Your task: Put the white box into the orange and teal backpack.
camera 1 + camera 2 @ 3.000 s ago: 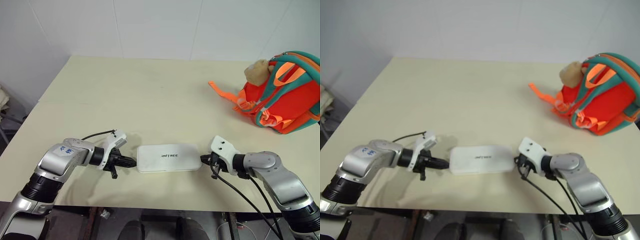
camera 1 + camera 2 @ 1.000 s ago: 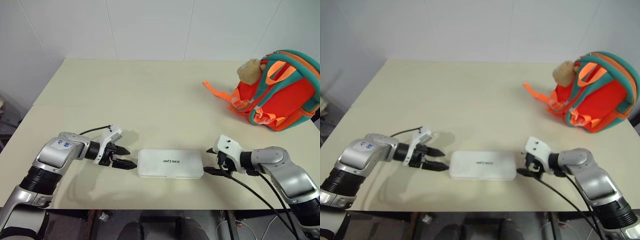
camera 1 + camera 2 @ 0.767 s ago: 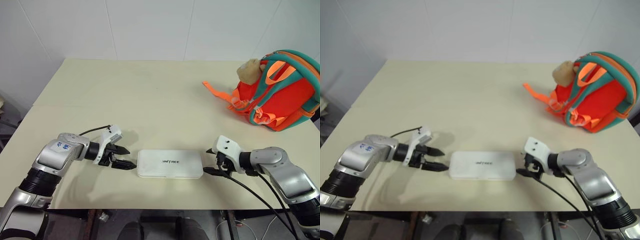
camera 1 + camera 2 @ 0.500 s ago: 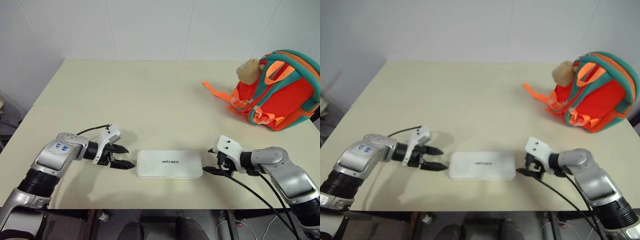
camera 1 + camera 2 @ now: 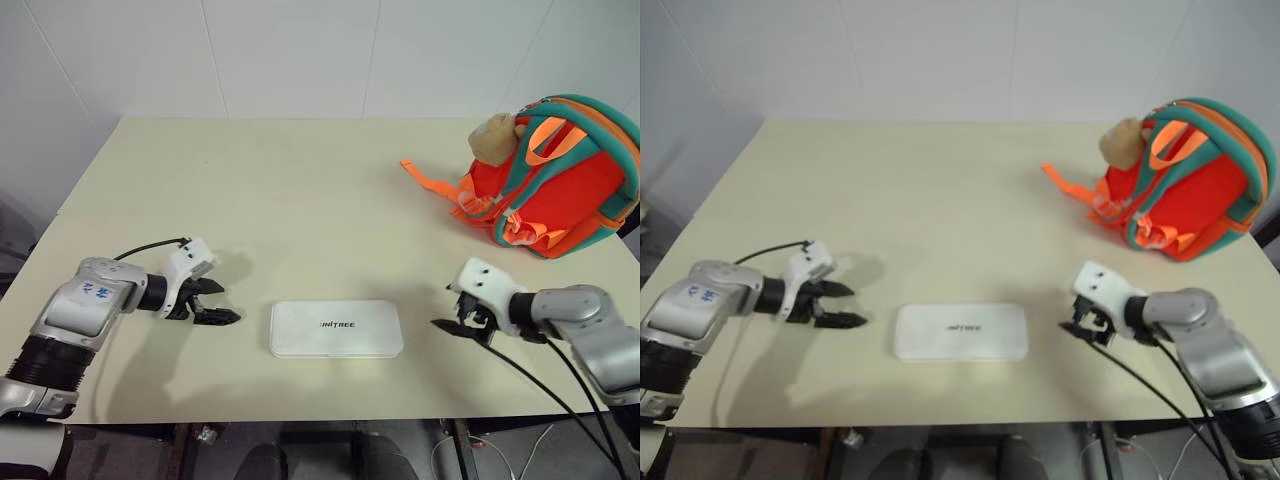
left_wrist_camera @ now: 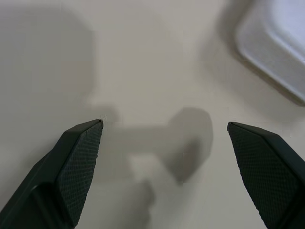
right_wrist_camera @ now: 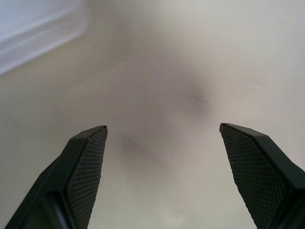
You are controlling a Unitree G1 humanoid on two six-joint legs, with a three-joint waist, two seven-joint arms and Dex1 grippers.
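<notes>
The white box [image 5: 336,328] lies flat near the front edge of the cream table [image 5: 300,190], long side across my view, lettering facing up, untouched by either arm. It is a flat white case with rounded corners and a smooth, slightly raised lid; I judge the surface slick and the shell rigid. The left gripper [image 5: 208,302] sits near its left short end with both black fingers spread wide and nothing between them; the right gripper [image 5: 452,320] sits near the right short end, likewise spread and empty. Both are clear of the case, with bare table between. For the step in hand, I would bring both grippers in level and together against the two short ends, so the case is squeezed squarely and does not pivot or skate. The orange and teal backpack [image 5: 560,180] stands at the far right of the table, well apart from the box, a tan plush toy [image 5: 492,138] at its top and an orange strap [image 5: 428,176] trailing onto the table toward the centre.
</notes>
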